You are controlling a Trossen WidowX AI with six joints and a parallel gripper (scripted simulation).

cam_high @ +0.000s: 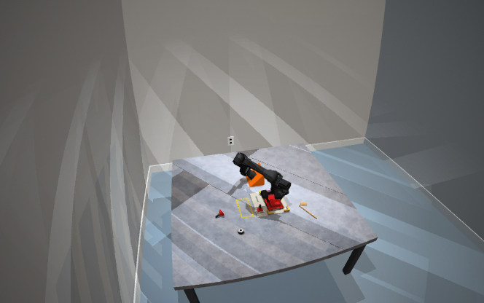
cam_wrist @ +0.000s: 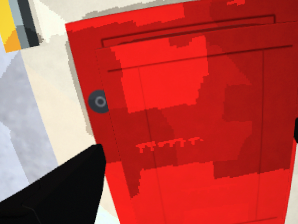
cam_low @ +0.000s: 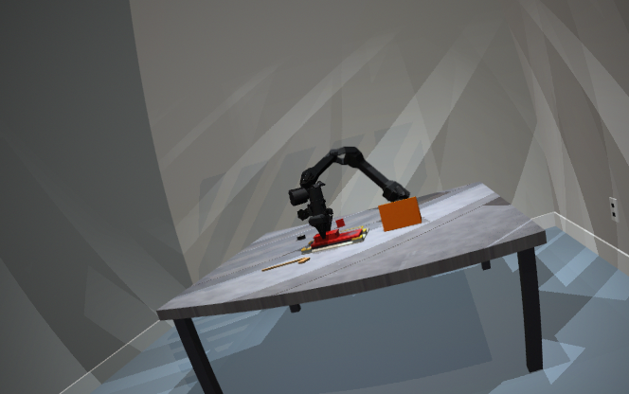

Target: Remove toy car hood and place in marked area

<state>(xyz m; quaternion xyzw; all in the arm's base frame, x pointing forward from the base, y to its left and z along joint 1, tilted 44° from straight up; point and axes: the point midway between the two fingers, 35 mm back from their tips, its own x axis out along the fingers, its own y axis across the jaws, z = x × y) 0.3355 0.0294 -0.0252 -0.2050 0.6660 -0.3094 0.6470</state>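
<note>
Red hood (cam_wrist: 180, 96) on the toy car (cam_high: 274, 202), which sits on a cream board (cam_high: 255, 199) on the surface (cam_high: 291, 233). Tool (cam_low: 324, 232) just above the car, fingers spread wide, gripping nothing. Yellow dashed marked area (cam_high: 244, 208) just beside the board. Orange block (cam_low: 400, 214) near the arm's base.

Red hood (cam_wrist: 193, 116) of toy car fills most of view, grooved lines near top edge. Small grey screw (cam_wrist: 99, 102) at left edge. Cream base plate (cam_wrist: 60, 123) beneath, yellow corner bracket (cam_wrist: 16, 10) upper left. Black finger (cam_wrist: 53, 219) lower left, bit of the other at right edge, apart from hood.
</note>
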